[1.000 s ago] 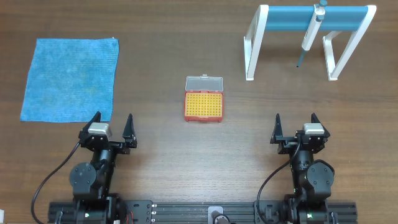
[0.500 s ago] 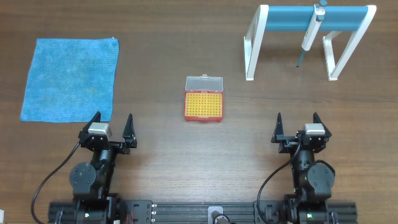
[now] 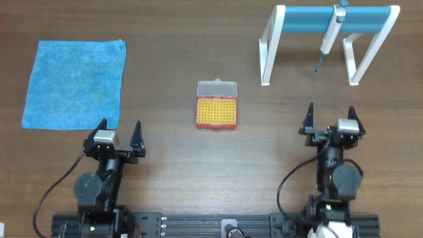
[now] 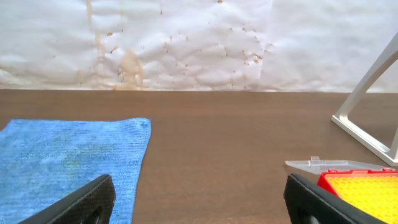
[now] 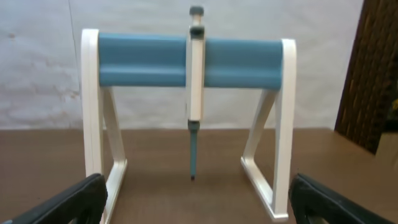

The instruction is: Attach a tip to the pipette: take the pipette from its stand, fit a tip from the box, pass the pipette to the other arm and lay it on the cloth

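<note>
The white pipette hangs from the blue bar of its white stand at the back right; in the right wrist view the pipette hangs straight ahead on the stand. A tip box with orange tips and an open clear lid sits mid-table, its corner in the left wrist view. The blue cloth lies at the back left, also ahead of the left fingers. My right gripper is open, in front of the stand. My left gripper is open near the cloth's front edge.
The brown wooden table has free room between the arms and around the box. A white papered wall stands behind the table's far edge. A dark panel is right of the stand.
My right gripper has moved forward and a little right, towards the stand. The left arm, pipette, box and cloth have not moved.
</note>
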Controlling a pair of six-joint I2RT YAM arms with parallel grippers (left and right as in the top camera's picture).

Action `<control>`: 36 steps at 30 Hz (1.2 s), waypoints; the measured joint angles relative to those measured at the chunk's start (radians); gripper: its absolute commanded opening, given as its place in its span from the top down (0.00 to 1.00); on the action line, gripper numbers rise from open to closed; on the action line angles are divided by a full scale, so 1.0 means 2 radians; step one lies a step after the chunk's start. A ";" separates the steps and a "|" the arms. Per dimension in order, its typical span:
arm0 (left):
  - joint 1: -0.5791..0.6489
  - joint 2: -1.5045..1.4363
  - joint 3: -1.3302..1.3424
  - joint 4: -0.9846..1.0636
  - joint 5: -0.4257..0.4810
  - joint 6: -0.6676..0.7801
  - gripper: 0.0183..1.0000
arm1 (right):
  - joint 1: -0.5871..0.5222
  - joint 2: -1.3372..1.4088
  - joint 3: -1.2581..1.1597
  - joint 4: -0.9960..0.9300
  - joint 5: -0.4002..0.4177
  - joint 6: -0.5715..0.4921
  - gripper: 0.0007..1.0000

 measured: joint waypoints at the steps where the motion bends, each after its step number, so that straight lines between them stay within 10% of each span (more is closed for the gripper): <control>1: 0.000 -0.001 0.000 0.001 0.000 0.000 0.12 | 0.000 0.041 0.005 0.030 0.001 0.000 0.05; 11: 0.000 -0.001 0.000 0.000 0.000 0.000 0.12 | 0.000 0.368 0.107 0.249 0.001 -0.002 0.05; 36: 0.000 -0.001 0.000 0.000 0.000 0.000 0.12 | -0.011 0.586 0.302 0.245 0.001 -0.002 0.05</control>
